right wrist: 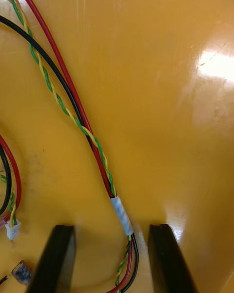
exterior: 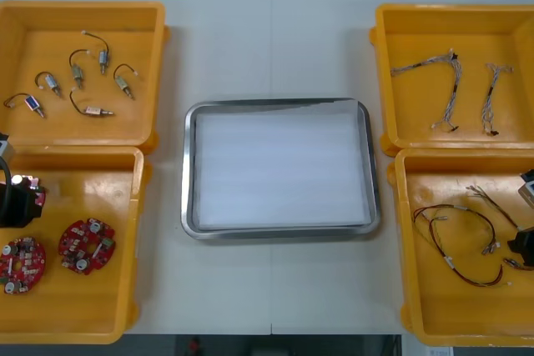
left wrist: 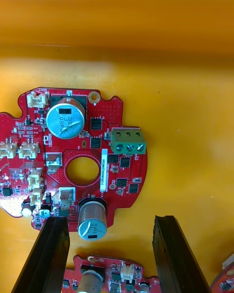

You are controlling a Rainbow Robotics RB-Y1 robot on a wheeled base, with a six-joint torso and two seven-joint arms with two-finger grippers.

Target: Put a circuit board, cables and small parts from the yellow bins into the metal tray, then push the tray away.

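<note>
Right end effector (right wrist: 111, 227), fingers spread and empty, straddling a cable (right wrist: 73, 112) that runs lengthwise between them (left end effector (left wrist: 111, 219), likewise spread, faces a circuit board (left wrist: 122, 161)).

left hand (left wrist: 109, 224): black tapered fingers (left wrist: 46, 259) | right hand (right wrist: 111, 230): same black fingers (right wrist: 53, 261)

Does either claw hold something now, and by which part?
Nothing is held. The left claw is open over a board; the right claw is open astride a cable.
</note>
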